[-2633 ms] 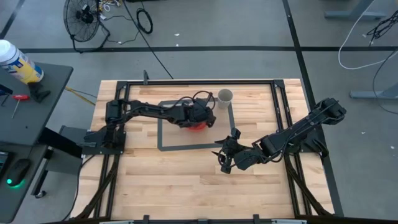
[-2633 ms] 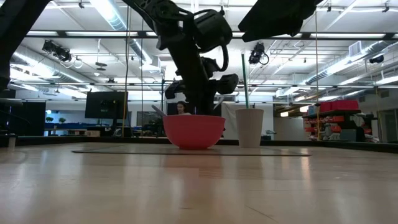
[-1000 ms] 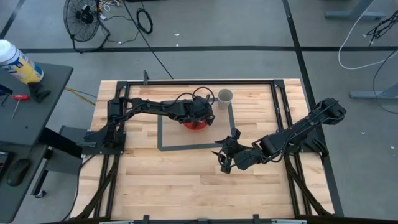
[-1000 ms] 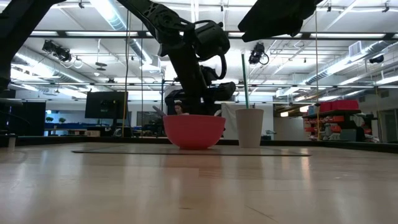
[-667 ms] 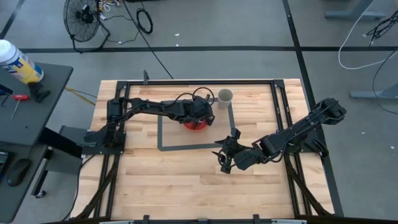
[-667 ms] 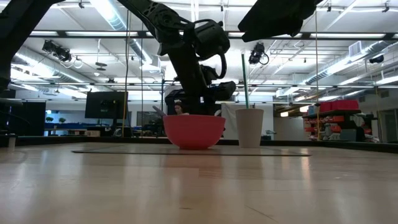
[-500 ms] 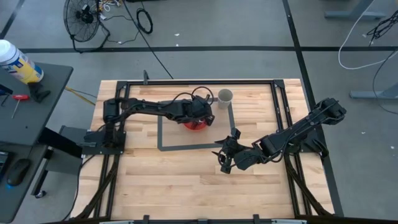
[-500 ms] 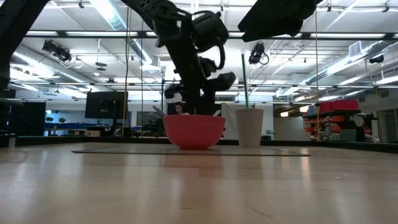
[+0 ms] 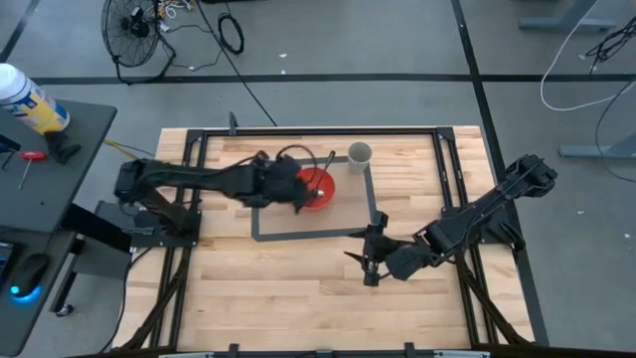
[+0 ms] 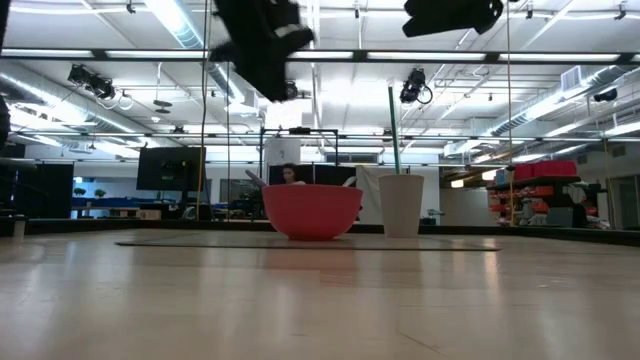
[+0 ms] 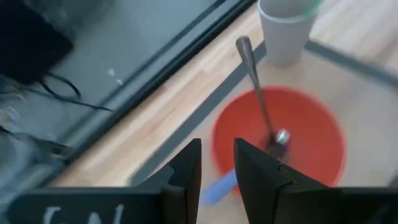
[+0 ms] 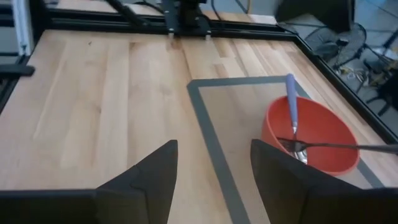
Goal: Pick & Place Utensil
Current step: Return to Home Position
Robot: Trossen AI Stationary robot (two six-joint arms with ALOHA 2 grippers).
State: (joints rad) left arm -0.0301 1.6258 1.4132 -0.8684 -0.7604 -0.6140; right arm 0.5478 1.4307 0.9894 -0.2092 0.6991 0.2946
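Observation:
A red bowl (image 9: 318,189) sits inside a grey tape rectangle. In it lie a metal spoon (image 11: 252,68), handle leaning on the rim toward the white cup (image 9: 360,154), and a blue-handled utensil (image 12: 290,102), handle sticking out over the rim. My left gripper (image 9: 296,194) hangs open above the bowl's left edge, high in the low view (image 10: 265,40); its fingers (image 11: 217,171) hold nothing. My right gripper (image 9: 370,261) waits open over bare wood near the rectangle's near right corner, its wide-spread fingers (image 12: 211,186) pointing at the bowl (image 12: 311,140).
A green stick stands in the cup (image 10: 401,205). Grey tape (image 9: 260,214) marks the rectangle. Black frame rails (image 9: 318,129) run along the table's far and side edges. Bare wood fills the near half (image 9: 298,298). A side table with a spray can (image 9: 30,99) stands beyond the left edge.
My left gripper has risen from just over the bowl and drawn back toward the table's left edge, uncovering the bowl. The bowl, cup and blue-handled utensil have stayed put; the metal spoon's handle has dropped onto the bowl's rim. My right gripper has shifted slightly.

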